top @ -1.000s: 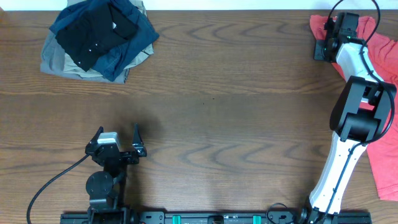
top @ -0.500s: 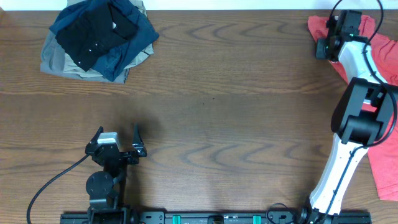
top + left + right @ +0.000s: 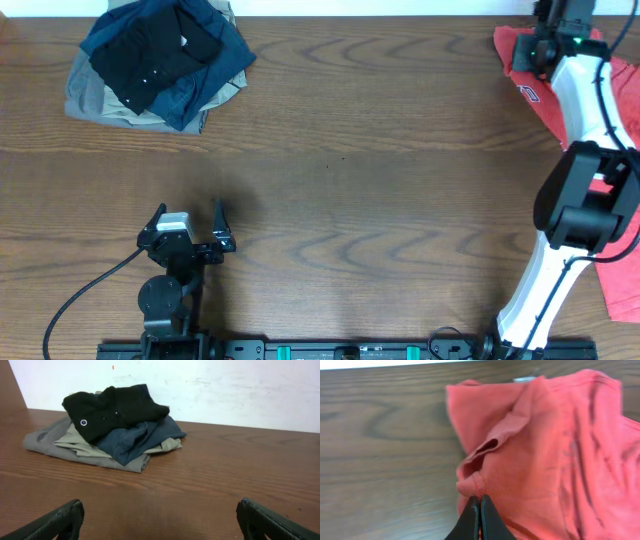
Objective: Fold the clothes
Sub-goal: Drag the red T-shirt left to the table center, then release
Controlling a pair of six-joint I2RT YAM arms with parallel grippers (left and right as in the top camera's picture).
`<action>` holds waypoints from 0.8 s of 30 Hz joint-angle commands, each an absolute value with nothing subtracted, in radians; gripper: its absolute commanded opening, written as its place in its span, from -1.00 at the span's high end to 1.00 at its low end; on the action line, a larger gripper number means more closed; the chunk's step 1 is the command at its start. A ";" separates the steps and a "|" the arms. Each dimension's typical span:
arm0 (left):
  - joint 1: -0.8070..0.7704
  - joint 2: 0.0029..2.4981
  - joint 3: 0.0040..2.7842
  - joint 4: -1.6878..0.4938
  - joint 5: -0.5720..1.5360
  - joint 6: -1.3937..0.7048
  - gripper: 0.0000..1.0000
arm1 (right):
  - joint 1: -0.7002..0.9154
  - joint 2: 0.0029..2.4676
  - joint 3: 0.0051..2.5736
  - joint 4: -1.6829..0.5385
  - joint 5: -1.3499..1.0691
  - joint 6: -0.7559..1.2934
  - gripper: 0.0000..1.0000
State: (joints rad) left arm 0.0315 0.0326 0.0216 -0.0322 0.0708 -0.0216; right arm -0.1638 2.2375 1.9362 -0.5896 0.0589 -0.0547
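- Progress: barely started, by my read. The T-shirt [image 3: 514,52] is bunched and creased, with no clean fold visible yet. Spreading it flat and all the folds are left.
- T-shirt location: opposite end of the table [image 3: 380,150] from the pile [image 3: 150,65] of black, navy and khaki garments, and well apart from it. It sits at the same far edge as the pile, then trails toward the near side and partly runs out of the overhead view.
- Right gripper [image 3: 479,502]: jaws pressed together, pinching a small bunched bit of the T-shirt's edge. That bit looks like a sleeve or hem, can't tell which. It is on the shirt's pile-facing side.
- Left gripper [image 3: 190,216]: fingers spread wide with nothing between them. It is parked on the near side of the table from the pile, well apart, wrist cam looking at the pile.
- Pile: not touched by either arm.
- Containers: none in view, no bin, basket or tray. Everything lies directly on the table.
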 commanded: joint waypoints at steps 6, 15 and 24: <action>0.029 0.030 0.004 -0.065 0.077 -0.008 -0.96 | -0.014 2.082 1.936 -0.620 -0.154 -0.036 0.98; 0.029 0.030 0.004 -0.065 0.077 -0.008 -0.96 | 0.237 2.010 1.935 -0.628 -0.490 0.068 0.98; 0.029 0.030 0.004 -0.065 0.077 -0.008 -0.96 | 0.620 2.065 1.935 -0.738 -0.505 0.084 0.98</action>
